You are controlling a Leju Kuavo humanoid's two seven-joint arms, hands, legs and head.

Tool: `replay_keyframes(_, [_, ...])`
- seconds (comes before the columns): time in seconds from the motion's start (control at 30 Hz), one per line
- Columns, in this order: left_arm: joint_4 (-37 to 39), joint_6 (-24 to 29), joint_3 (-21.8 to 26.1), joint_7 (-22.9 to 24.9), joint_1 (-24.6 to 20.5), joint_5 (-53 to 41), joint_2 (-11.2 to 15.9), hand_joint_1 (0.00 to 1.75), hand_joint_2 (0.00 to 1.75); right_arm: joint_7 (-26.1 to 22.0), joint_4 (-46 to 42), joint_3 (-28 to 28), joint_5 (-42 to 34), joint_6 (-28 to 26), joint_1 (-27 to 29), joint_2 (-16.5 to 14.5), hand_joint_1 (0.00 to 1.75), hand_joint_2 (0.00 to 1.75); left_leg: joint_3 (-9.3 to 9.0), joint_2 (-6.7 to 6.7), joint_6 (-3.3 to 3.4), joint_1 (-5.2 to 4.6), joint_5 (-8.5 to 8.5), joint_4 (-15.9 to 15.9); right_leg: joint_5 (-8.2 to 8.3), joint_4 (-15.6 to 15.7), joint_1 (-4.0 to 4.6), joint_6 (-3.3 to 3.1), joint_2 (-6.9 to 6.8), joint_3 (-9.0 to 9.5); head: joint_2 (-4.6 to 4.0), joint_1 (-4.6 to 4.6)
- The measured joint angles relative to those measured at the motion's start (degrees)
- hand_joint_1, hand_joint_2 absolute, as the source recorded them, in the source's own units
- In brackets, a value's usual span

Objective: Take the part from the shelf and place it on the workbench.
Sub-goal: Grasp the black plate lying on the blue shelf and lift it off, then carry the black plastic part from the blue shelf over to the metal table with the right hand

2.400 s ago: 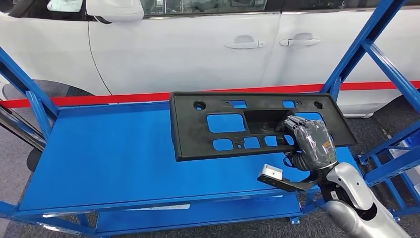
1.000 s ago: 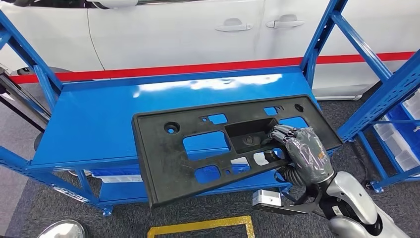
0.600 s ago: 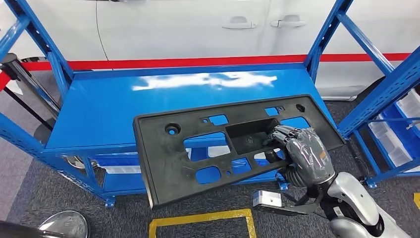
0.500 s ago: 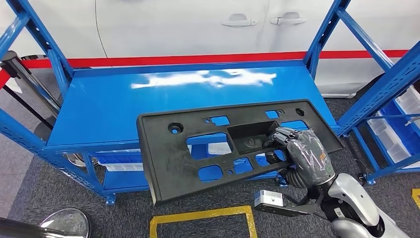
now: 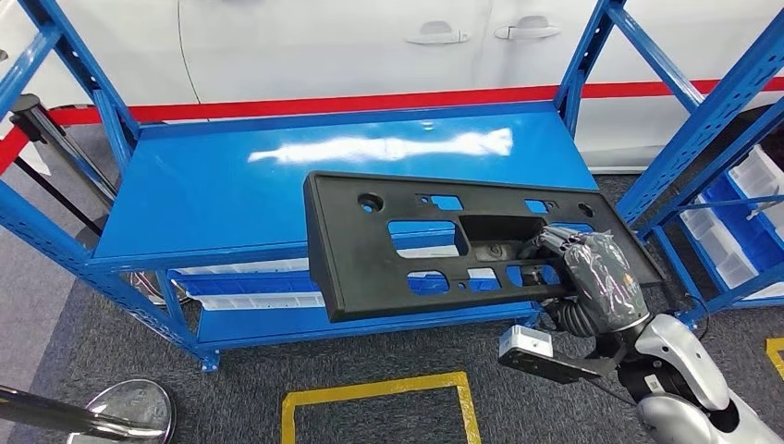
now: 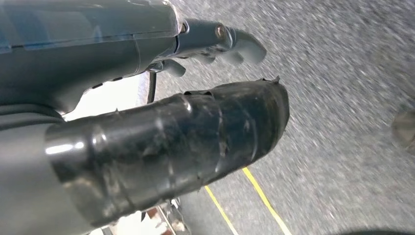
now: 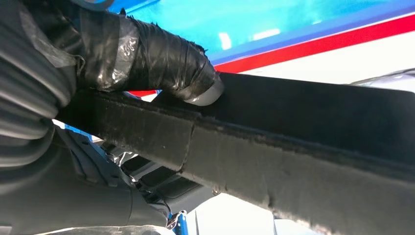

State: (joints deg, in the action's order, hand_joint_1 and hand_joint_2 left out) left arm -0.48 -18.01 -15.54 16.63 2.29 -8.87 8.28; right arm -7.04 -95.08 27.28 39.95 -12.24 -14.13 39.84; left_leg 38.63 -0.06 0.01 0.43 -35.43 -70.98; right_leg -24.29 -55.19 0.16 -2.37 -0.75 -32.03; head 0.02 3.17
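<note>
Since 2.4 s ago, part (image 5: 444,245) had come out past shelf's front edge. Right hand (image 5: 601,282) gripped its end; keep it level, grip firm.

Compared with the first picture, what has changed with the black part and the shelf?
The black part, which was held up above the blue shelf, has been drawn back and now hangs out past the shelf's front edge. The whole view has also shifted back, showing floor and yellow tape, so the camera moved. Unchanged: the right hand grips the part near its right end.
</note>
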Motion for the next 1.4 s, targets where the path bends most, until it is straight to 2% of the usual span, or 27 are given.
replay_keyframes(0.13, [0.00, 0.01, -0.05, -0.02, -0.02, 0.00, 0.03, 0.00, 0.00, -0.12, 0.09, -0.03, 0.04, -0.01, 0.15, -0.08, 1.75, 1.75, 0.25, 0.01, -0.31, 0.18, -0.43, -1.93, 0.26, -0.31, -0.15, 0.19, -0.03, -0.69, -0.02, 0.01])
replay_keyframes(0.17, [0.00, 0.04, -0.10, -0.04, -0.05, -0.01, 0.05, 0.00, 0.00, -0.19, 0.16, -0.16, 0.04, -0.06, 0.54, -0.13, 1.75, 1.75, -0.65, 0.01, -0.67, 0.43, 0.63, -1.68, 0.52, -0.80, -0.39, 0.50, -0.04, -1.53, -0.02, 0.01])
replay_keyframes(0.27, [0.00, 0.23, -1.18, -0.23, 0.11, -0.17, 0.28, 0.00, 0.00, -3.06, 0.20, -5.00, -1.72, -1.37, 6.62, 2.28, 1.75, 1.75, -8.45, -0.36, -0.84, 1.08, 3.86, 8.73, 2.00, -4.18, -1.10, 2.72, -0.06, -5.66, -0.01, -0.08])
replay_keyframes(0.3, [0.00, 0.26, -1.59, -0.28, 0.22, -0.26, 0.36, 0.00, 0.00, -4.31, 0.16, -7.08, -2.44, -1.84, 8.79, 3.29, 1.75, 1.75, -9.89, -0.39, -0.26, 1.16, 4.02, 11.51, 2.42, -4.92, -1.22, 3.43, 0.02, -6.52, -0.01, -0.11])
replay_keyframes(0.33, [0.00, 0.23, -1.82, -0.30, 0.28, -0.33, 0.42, 0.00, 0.00, -5.02, 0.17, -8.34, -2.74, -1.98, 9.79, 3.73, 1.75, 1.75, -9.45, -0.20, 0.39, 1.18, 4.44, 11.56, 2.02, -5.20, -1.32, 3.79, 0.22, -6.81, -0.02, -0.12])
replay_keyframes(0.37, [-0.01, 0.19, -1.98, -0.35, 0.27, -0.43, 0.51, 0.00, 0.00, -5.60, 0.19, -9.37, -3.00, -2.05, 10.65, 4.11, 1.75, 1.75, -8.97, 0.02, 1.06, 1.18, 4.98, 11.61, 0.61, -6.08, -1.46, 4.06, 0.36, -7.25, -0.02, -0.13])
replay_keyframes(0.47, [-0.04, 0.02, -2.64, -0.69, 0.23, -0.63, 0.95, 0.00, 0.00, -6.83, 0.40, -12.08, -3.59, -2.05, 12.49, 5.12, 1.75, 1.75, -6.86, 0.49, 2.19, 0.84, 6.91, 11.57, -7.72, -14.62, -1.58, 4.49, 0.57, -9.38, -0.02, -0.13])
replay_keyframes(0.5, [-0.05, -0.02, -2.83, -0.79, 0.25, -0.66, 1.08, 0.00, 0.00, -7.06, 0.52, -12.83, -3.70, -2.04, 12.89, 5.26, 1.75, 1.75, -5.98, 0.59, 2.28, 0.66, 7.57, 11.49, -9.31, -17.96, -1.56, 4.54, 0.58, -9.76, -0.02, -0.12])
replay_keyframes(0.53, [-0.06, -0.05, -2.94, -0.86, 0.25, -0.67, 1.20, 0.00, 0.00, -7.23, 0.64, -13.40, -3.77, -2.01, 13.23, 5.32, 1.75, 1.75, -5.11, 0.66, 2.33, 0.50, 8.18, 11.39, -9.44, -19.98, -1.55, 4.49, 0.58, -9.46, -0.02, -0.11])
replay_keyframes(0.57, [-0.07, -0.08, -3.00, -0.91, 0.26, -0.67, 1.31, 0.00, 0.00, -7.38, 0.74, -13.81, -3.78, -1.97, 13.49, 5.38, 1.75, 1.75, -4.27, 0.70, 2.33, 0.36, 8.75, 11.27, -8.43, -20.20, -1.54, 4.35, 0.58, -8.31, -0.01, -0.11])
replay_keyframes(0.63, [-0.09, -0.09, -3.08, -0.96, 0.24, -0.68, 1.46, 0.00, 0.00, -7.59, 0.84, -14.47, -3.78, -1.87, 13.77, 5.61, 1.75, 1.75, -2.82, 0.72, 2.19, 0.15, 9.86, 11.11, -5.78, -14.77, -1.43, 3.77, 0.63, -3.07, 0.00, -0.10])
replay_keyframes(0.7, [-0.14, -0.08, -3.14, -1.04, 0.23, -0.68, 1.54, 0.00, 0.00, -7.70, 0.87, -15.24, -3.83, -1.78, 13.85, 5.98, 1.75, 1.75, -2.05, 0.66, 1.73, 0.01, 10.97, 11.24, -5.93, -6.51, -1.01, 3.16, 0.71, 2.76, -0.01, -0.08])
replay_keyframes(0.77, [-0.19, -0.04, -3.27, -1.28, 0.29, -0.69, 1.68, 0.00, 0.00, -7.96, 0.99, -16.14, -4.01, -1.33, 13.95, 6.25, 1.75, 1.75, -1.93, 0.60, 1.11, 0.16, 12.17, 11.74, -6.43, -2.63, -0.42, 2.77, 0.76, 4.74, -0.01, -0.10])
replay_keyframes(0.83, [-0.23, 0.04, -3.51, -1.70, 0.45, -0.70, 1.90, 0.00, 0.00, -8.58, 1.31, -17.18, -4.30, -0.43, 14.03, 6.31, 1.75, 1.75, -1.63, 0.48, 0.48, 0.33, 13.01, 12.18, -5.07, -1.99, -0.28, 2.21, 0.58, 3.86, -0.02, -0.13])
replay_keyframes(0.87, [-0.27, 0.08, -3.68, -1.96, 0.54, -0.71, 1.99, 0.00, 0.00, -8.98, 1.54, -17.76, -4.45, 0.03, 14.05, 6.32, 1.75, 1.75, -1.10, 0.39, 0.22, 0.32, 12.08, 11.67, -4.28, -1.57, -0.37, 1.78, 0.45, 3.28, -0.02, -0.11])
replay_keyframes(0.93, [-0.43, 0.20, -4.05, -2.50, 0.67, -0.74, 2.20, 0.00, 0.00, -9.83, 2.15, -19.04, -4.74, 0.78, 14.11, 6.31, 1.75, 1.75, 0.43, 0.25, -0.02, 0.27, 6.86, 7.56, -2.56, -1.06, -0.57, 0.91, 0.25, 1.81, -0.02, -0.10])
replay_keyframes(0.97, [-0.50, 0.26, -4.24, -2.78, 0.72, -0.83, 2.30, 0.00, 0.00, -10.20, 2.52, -19.68, -4.83, 1.08, 14.12, 6.29, 1.75, 1.75, 1.15, 0.25, -0.06, 0.26, 3.69, 4.11, -1.80, -1.03, -0.49, 0.62, 0.28, 0.91, -0.02, -0.10])
replay_keyframes(1.0, [-0.57, 0.30, -4.41, -3.04, 0.73, -0.97, 2.41, 0.00, 0.00, -10.55, 2.91, -20.27, -4.87, 1.34, 14.12, 6.25, 1.75, 1.75, 1.60, 0.25, -0.09, 0.27, 1.61, 0.49, -1.08, -1.15, -0.38, 0.48, 0.27, -0.07, -0.02, -0.10])
replay_keyframes(1.03, [-0.60, 0.31, -4.58, -3.27, 0.71, -1.13, 2.50, 0.00, 0.00, -10.82, 3.30, -20.73, -4.89, 1.57, 14.12, 6.20, 1.75, 1.75, 1.57, 0.26, -0.10, 0.27, 0.97, -2.39, -0.39, -1.35, -0.30, 0.49, 0.27, -1.11, -0.02, -0.11])
replay_keyframes(1.07, [-0.62, 0.29, -4.72, -3.43, 0.68, -1.28, 2.63, 0.00, 0.00, -11.02, 3.67, -21.05, -4.90, 1.79, 14.11, 6.15, 1.75, 1.75, 0.85, 0.26, -0.08, 0.26, 1.90, -3.74, 0.26, -1.64, -0.23, 0.54, 0.28, -2.22, -0.02, -0.11])
replay_keyframes(1.13, [-0.70, 0.27, -4.88, -3.58, 0.62, -1.39, 2.93, 0.00, 0.00, -11.28, 4.29, -21.43, -4.90, 2.03, 14.10, 6.08, 1.75, 1.75, -3.01, 0.26, 0.14, 0.23, 5.39, -1.17, 1.37, -2.49, -0.20, 0.78, 0.30, -4.44, -0.02, -0.10])
replay_keyframes(1.17, [-0.79, 0.26, -4.92, -3.62, 0.57, -1.40, 3.14, 0.00, 0.00, -11.37, 4.53, -21.59, -4.88, 2.05, 14.11, 6.06, 1.75, 1.75, -6.25, 0.24, 0.39, 0.16, 5.70, 2.66, 1.83, -3.03, -0.20, 0.98, 0.31, -5.40, -0.02, -0.09])
replay_keyframes(1.23, [-0.95, 0.26, -4.96, -3.80, 0.48, -1.45, 3.50, 0.00, 0.00, -11.51, 4.91, -22.02, -4.81, 2.07, 14.03, 6.05, 1.75, 1.75, -12.03, 0.20, 0.83, -0.15, 3.91, 10.81, 2.64, -3.95, -0.18, 1.53, 0.26, -6.57, -0.01, -0.10])
replay_keyframes(1.27, [-1.01, 0.26, -4.99, -3.91, 0.45, -1.51, 3.64, 0.00, 0.00, -11.60, 5.12, -22.24, -4.77, 2.07, 13.94, 6.05, 1.75, 1.75, -13.47, 0.18, 1.04, -0.34, 2.84, 13.24, 3.15, -4.10, -0.22, 1.88, 0.21, -6.82, -0.01, -0.07])
replay_keyframes(1.33, [-1.04, 0.18, -5.31, -4.15, 0.45, -1.86, 3.85, 0.00, 0.00, -11.80, 5.71, -22.60, -4.74, 2.09, 13.75, 6.09, 1.75, 1.75, -13.19, 0.25, 1.53, -0.44, 3.30, 14.16, 4.18, -3.91, -0.36, 2.63, 0.19, -7.05, -0.01, -0.01])
replay_keyframes(1.37, [-1.06, 0.10, -5.58, -4.27, 0.44, -2.11, 3.97, 0.00, 0.00, -11.98, 6.15, -22.78, -4.75, 2.11, 13.67, 6.14, 1.75, 1.75, -12.67, 0.37, 1.89, -0.37, 3.99, 14.28, 3.79, -4.10, -0.49, 3.01, 0.30, -7.38, -0.01, 0.00])
replay_keyframes(1.4, [-1.12, 0.01, -5.90, -4.41, 0.48, -2.36, 4.11, 0.00, 0.00, -12.23, 6.70, -23.03, -4.76, 2.16, 13.57, 6.19, 1.75, 1.75, -12.00, 0.51, 2.28, -0.26, 4.76, 14.41, 2.18, -5.11, -0.61, 3.37, 0.41, -7.91, -0.01, -0.01])
